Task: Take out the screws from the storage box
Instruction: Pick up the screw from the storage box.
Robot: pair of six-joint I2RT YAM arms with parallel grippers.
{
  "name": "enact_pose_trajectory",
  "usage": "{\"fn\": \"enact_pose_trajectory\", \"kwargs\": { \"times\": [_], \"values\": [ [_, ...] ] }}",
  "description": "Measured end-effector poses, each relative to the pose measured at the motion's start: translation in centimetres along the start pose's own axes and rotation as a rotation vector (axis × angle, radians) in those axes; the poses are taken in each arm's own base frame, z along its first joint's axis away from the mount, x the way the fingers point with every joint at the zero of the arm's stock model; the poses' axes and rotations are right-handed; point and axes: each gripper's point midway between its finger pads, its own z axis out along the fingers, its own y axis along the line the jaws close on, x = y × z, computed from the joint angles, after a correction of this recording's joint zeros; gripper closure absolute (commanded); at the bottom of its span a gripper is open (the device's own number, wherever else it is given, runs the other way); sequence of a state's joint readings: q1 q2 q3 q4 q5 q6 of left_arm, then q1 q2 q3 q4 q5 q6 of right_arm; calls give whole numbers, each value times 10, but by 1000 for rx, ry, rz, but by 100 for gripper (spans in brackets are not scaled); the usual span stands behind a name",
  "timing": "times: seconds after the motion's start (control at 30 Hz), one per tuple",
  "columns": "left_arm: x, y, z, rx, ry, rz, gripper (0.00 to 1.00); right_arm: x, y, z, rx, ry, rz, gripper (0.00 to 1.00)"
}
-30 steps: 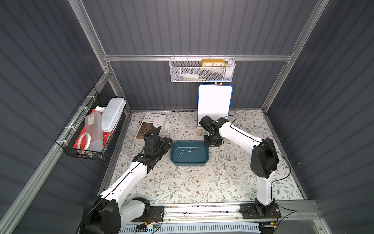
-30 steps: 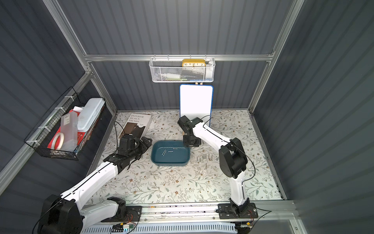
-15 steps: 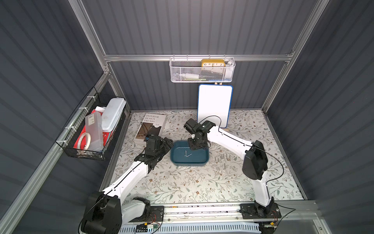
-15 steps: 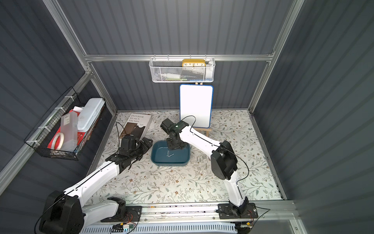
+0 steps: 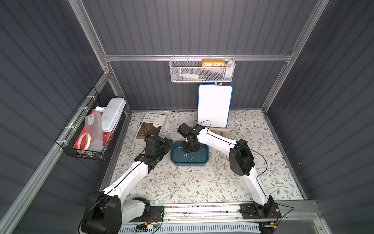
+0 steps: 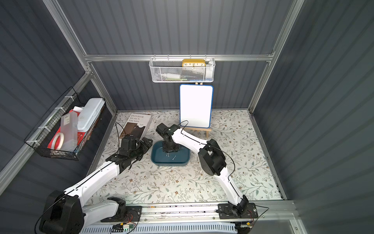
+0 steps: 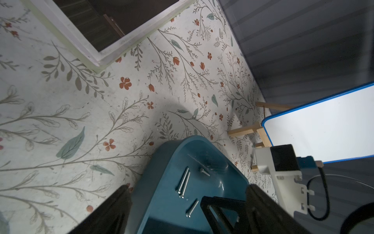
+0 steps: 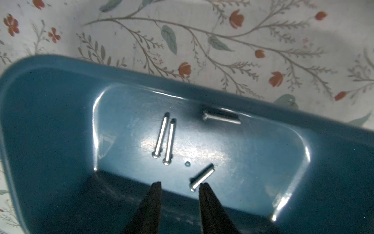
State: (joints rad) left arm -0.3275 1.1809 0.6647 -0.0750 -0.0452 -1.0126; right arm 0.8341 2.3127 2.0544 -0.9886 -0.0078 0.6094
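We find the storage box point(image 5: 199, 158) point(image 6: 182, 157), a shallow dark teal plastic tray with rounded corners, lying flat on the floral-printed table cover point(image 5: 182, 182) near the middle of the cell. Four of the screws point(image 8: 169, 141), thin silvery metal ones, lie on its floor.

In the right wrist view, two long screws point(image 8: 160, 137) lie side by side, not quite touching. A third screw point(image 8: 221, 118) lies along the foot of the box's wall. A short screw point(image 8: 201, 177) lies at a slant nearest the claw.

The right gripper point(image 8: 180, 186) hangs inside the box, just above its floor, pointing down. Its two dark fingers point(image 8: 156, 188) are apart, with mostly bare box floor between them. The short screw's head sits just beside the tip of one finger, within the gap as the wrist view shows it, and the long pair lies a little beyond the tips.

The left gripper point(image 5: 169, 143) sits at the box's corner nearest the book point(image 5: 151, 126). Its jaws are spread wide at that end of the box. We cannot tell whether they press on it.
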Motion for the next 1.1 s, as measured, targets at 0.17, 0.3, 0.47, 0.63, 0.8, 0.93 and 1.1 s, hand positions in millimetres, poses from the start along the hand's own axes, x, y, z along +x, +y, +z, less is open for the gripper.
{"fn": "enact_pose_trajectory", "kwargs": {
  "times": [0.17,0.3,0.47,0.63,0.8,0.93,1.1],
  "values": [
    [0,0,0,-1,1,-1,8,-3,9,10,2,0,4,69],
    [0,0,0,-1,1,-1,8,0,8,22,24,20,5,72],
    [0,1,0,-2,1,-1,8,6,3,30,51,43,3,73],
    [2,3,0,-6,3,-1,8,8,2,30,61,50,2,73],
    [2,3,0,-5,2,-2,8,5,4,32,61,44,2,73],
    [2,4,0,-5,3,-5,8,3,4,42,74,48,2,73],
    [4,6,0,-9,5,-8,8,3,1,44,101,47,-3,76]
  ]
}}
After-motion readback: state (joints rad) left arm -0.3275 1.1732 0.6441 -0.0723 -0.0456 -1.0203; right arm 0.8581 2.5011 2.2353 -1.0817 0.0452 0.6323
